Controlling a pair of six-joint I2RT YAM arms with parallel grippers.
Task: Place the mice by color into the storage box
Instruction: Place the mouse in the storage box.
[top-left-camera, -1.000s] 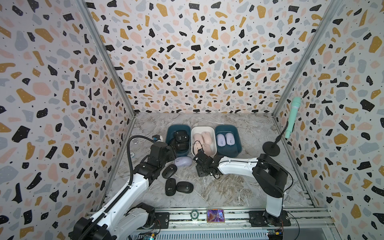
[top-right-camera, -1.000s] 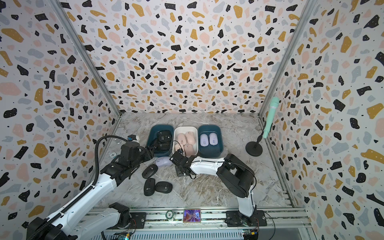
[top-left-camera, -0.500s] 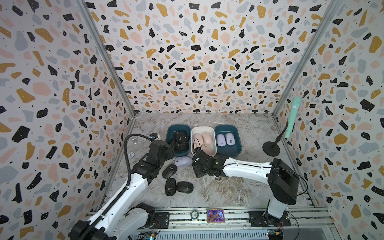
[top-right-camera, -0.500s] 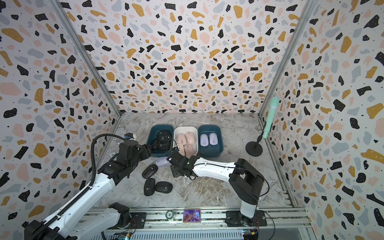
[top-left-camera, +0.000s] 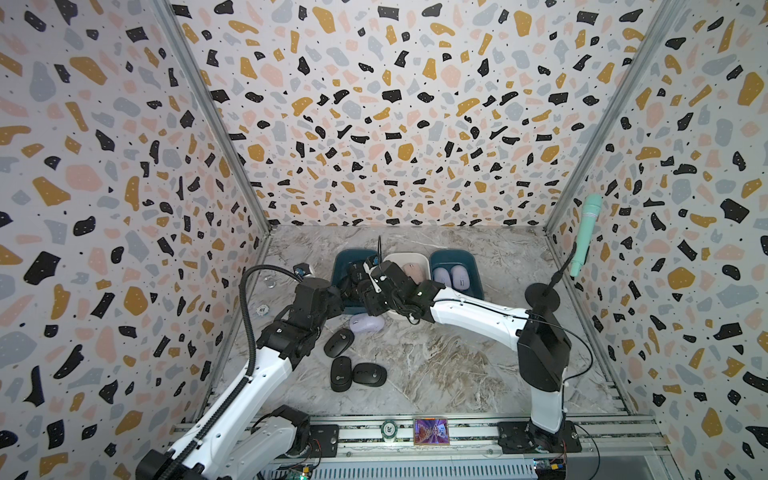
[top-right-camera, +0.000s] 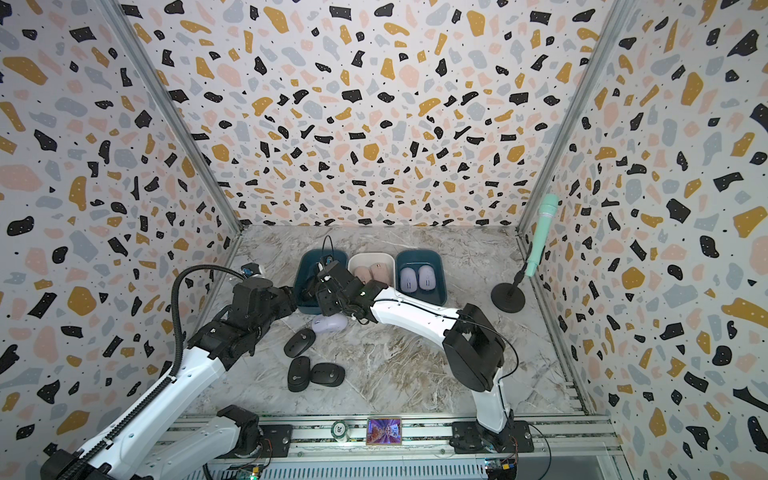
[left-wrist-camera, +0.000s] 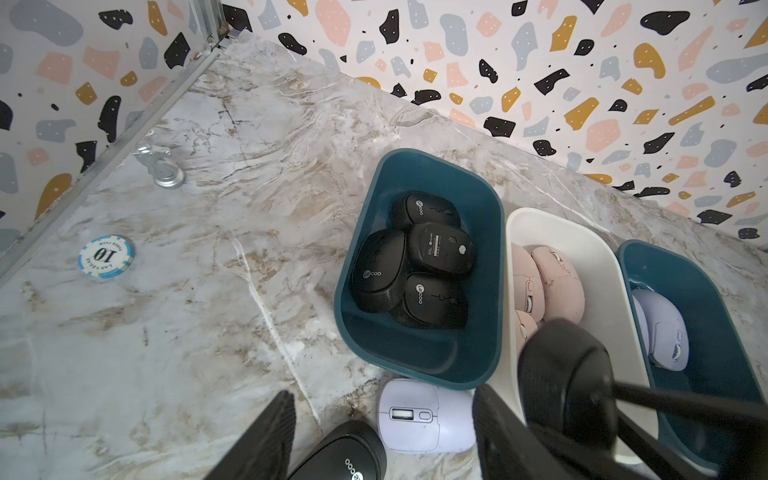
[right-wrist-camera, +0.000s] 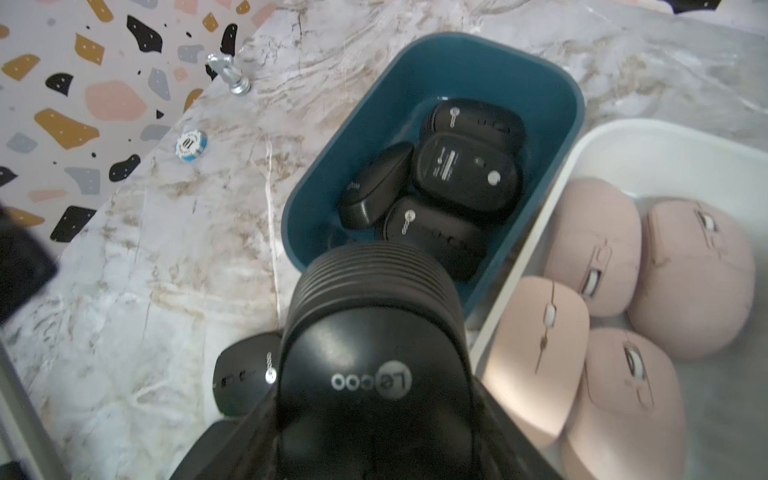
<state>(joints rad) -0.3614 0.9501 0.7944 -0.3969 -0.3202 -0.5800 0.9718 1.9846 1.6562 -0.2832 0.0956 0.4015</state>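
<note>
The storage box is three bins side by side: a teal bin (top-left-camera: 341, 261) with several black mice (left-wrist-camera: 415, 257), a white bin (right-wrist-camera: 602, 137) with several pink mice (right-wrist-camera: 594, 245), and a teal bin (top-left-camera: 473, 266) with two lavender mice (top-left-camera: 451, 276). My right gripper (right-wrist-camera: 370, 411) is shut on a black mouse (right-wrist-camera: 374, 332), held above the near end of the black-mice bin (right-wrist-camera: 415, 66). The left gripper (left-wrist-camera: 382, 432) hangs open over a lavender mouse (left-wrist-camera: 424, 415) and a black mouse (left-wrist-camera: 345, 457) on the table. Two more black mice (top-left-camera: 353, 373) lie nearer the front.
A poker chip (left-wrist-camera: 106, 255) and a small silver piece (left-wrist-camera: 160, 166) lie by the left wall. A mint microphone on a black stand (top-left-camera: 584, 232) is at the right wall. A small card (top-left-camera: 431, 431) and another chip (top-left-camera: 389, 426) sit on the front rail.
My right arm has carried the black mouse back and to the left, from above the table to over the left teal bin's near end. The left arm has barely shifted.
</note>
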